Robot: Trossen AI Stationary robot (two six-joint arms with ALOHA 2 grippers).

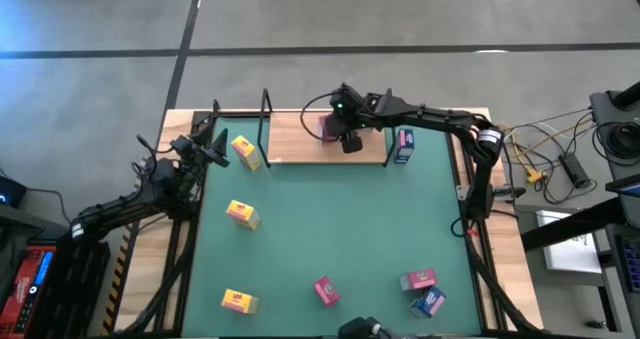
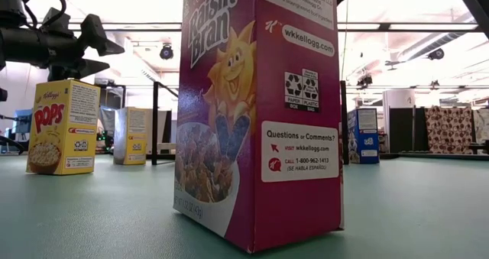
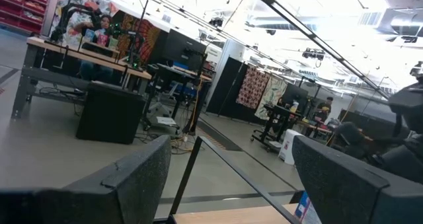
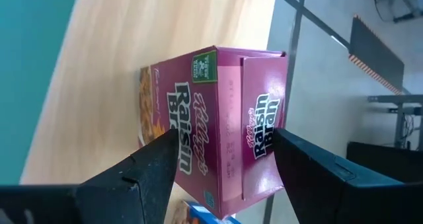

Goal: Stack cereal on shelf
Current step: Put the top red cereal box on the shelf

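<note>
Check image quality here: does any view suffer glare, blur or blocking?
Low view: a pink Raisin Bran box close to the lens blocks the middle, and ceiling lights blow out. Left wrist view: bright ceiling glare. Right wrist view: print on the pink box reads clearly.

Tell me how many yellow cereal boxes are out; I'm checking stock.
3. One stands beside the shelf's left end, one on the left-middle of the green table, one near its front-left corner. None looks hidden.

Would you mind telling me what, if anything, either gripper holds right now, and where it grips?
The right gripper is part open and holds nothing, near a pink Raisin Bran box on the shelf. The left gripper is open, empty.
</note>
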